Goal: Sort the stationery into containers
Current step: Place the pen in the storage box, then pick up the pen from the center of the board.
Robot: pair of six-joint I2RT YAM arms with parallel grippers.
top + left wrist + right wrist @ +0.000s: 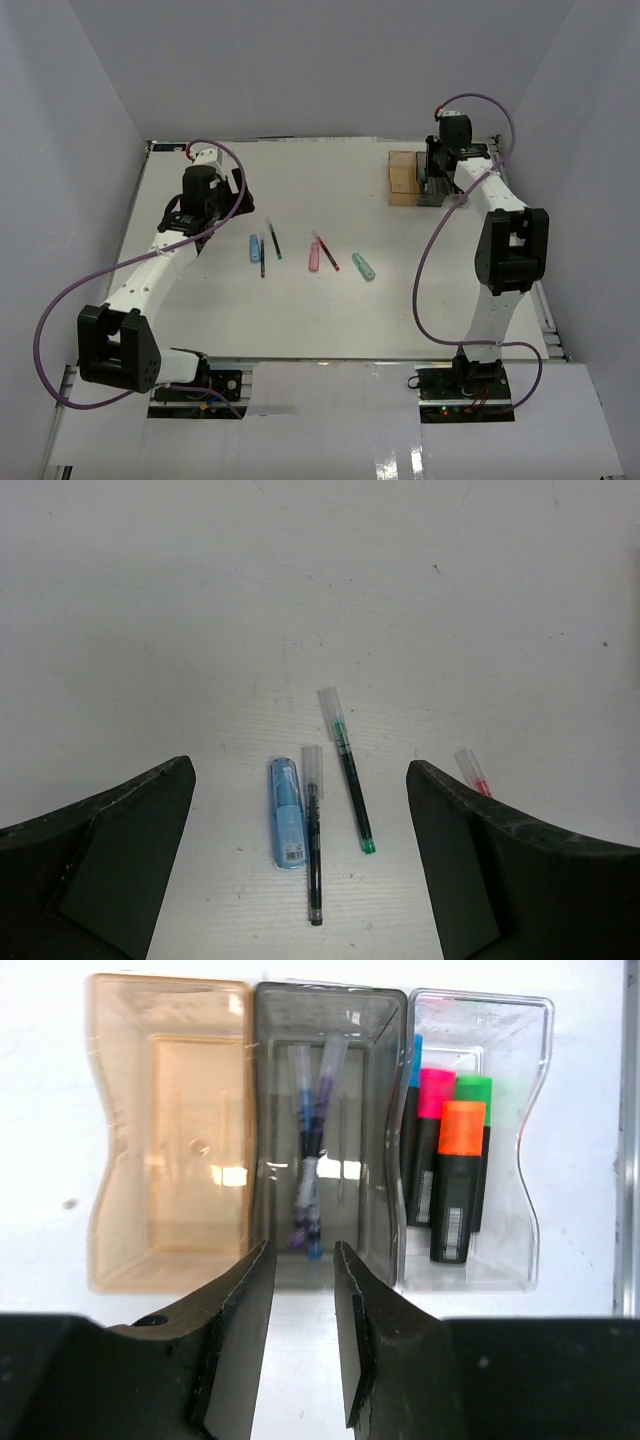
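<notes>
Stationery (255,248) likely next for picking — blue stick (288,825), dark pen (313,850), green-tipped pen (350,780) — directly under the left pincer (300,763), spread wide and empty. Take the green-tipped pen alone; stick and dark pen pressed side by side. Right pincer (302,1250) narrowly parted, holding nothing, over the near wall of the grey bin (375,1110); lift straight clear. Binned pens (310,1160) and highlighters (460,1180) visible only from the right wrist, pink stick (313,257) and mint stick (363,267) only from overhead.

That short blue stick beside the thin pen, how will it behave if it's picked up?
The blue stick looks like rigid plastic, so it is probably stiff and light. Its rounded body may roll if nudged sideways. The thin black pen lies right alongside, so a pinch would likely shift that too.
</notes>
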